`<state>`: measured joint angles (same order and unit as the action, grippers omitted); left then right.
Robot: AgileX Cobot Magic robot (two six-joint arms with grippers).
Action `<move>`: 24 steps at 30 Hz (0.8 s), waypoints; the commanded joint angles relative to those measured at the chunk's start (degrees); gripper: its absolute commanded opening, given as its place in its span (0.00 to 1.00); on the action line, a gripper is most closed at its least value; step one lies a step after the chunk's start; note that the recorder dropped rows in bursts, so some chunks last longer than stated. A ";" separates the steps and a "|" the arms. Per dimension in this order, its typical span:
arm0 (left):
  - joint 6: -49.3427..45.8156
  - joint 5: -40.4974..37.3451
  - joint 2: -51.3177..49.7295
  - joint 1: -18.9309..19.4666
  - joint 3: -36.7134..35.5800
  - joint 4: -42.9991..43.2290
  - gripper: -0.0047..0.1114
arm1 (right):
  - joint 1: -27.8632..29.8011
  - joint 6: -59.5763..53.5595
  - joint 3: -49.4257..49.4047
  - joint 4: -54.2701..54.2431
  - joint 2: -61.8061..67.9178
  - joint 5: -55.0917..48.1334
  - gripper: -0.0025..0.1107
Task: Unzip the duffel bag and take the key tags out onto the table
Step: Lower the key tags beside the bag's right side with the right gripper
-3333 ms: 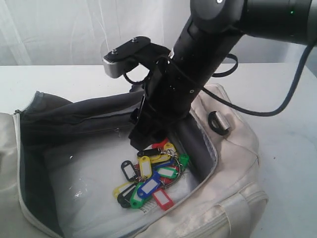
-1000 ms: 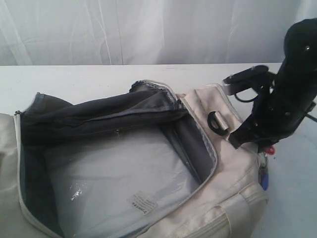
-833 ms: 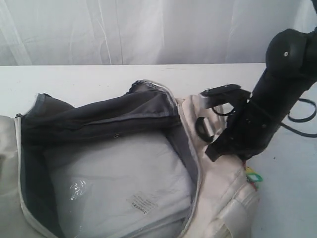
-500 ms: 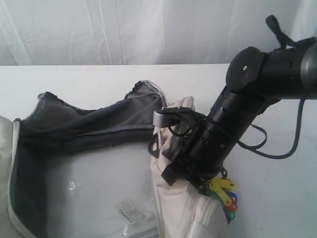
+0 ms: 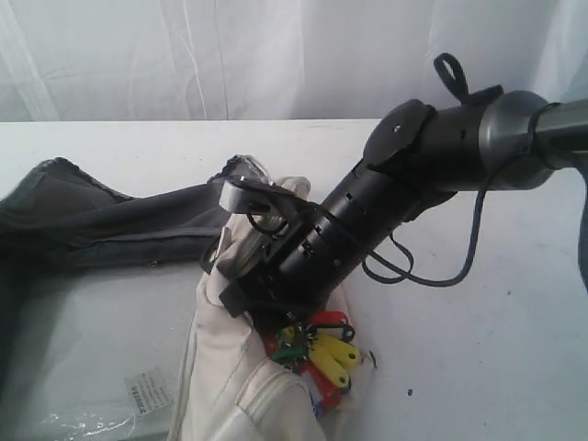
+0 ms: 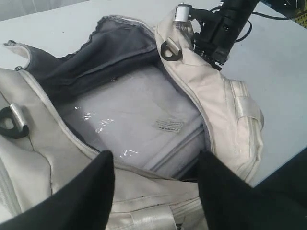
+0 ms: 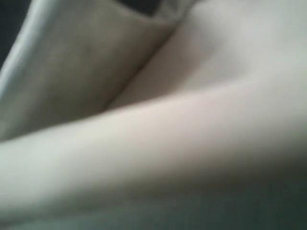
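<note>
The cream duffel bag [image 5: 230, 377] lies unzipped on the white table [image 5: 478, 367], its dark grey lining [image 5: 101, 230] showing. My right gripper [image 5: 280, 317] presses against the bag's end, fingertips hidden. The key tags [image 5: 317, 354], yellow, red, green and blue, hang from its tip between the bag's end and the table. The right wrist view shows only blurred cream fabric. In the left wrist view my left gripper [image 6: 156, 191] stands open over the bag's [image 6: 216, 96] near rim, holding nothing; no tags show inside.
A clear plastic packet [image 6: 139, 115] with a label fills the bag's floor. Black D-rings [image 6: 170, 50] sit on the bag's sides. The right arm's cable [image 5: 459, 266] loops over the table. Bare tabletop [image 6: 278, 62] lies beyond the bag's end.
The right arm lifted the key tags out of the bag and past its end, then swept left and down, shoving that end leftwards. The tags now hang low beside the bag.
</note>
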<state>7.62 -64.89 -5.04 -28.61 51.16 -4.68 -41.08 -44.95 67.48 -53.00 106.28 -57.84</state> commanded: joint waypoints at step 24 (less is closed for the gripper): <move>-0.09 -5.07 0.39 0.14 0.24 -0.53 0.52 | 9.29 25.86 4.47 51.78 -10.45 -4.42 0.02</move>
<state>7.62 -64.89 -5.04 -28.61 51.16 -4.68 -32.13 -21.86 71.53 -4.72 94.27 -63.42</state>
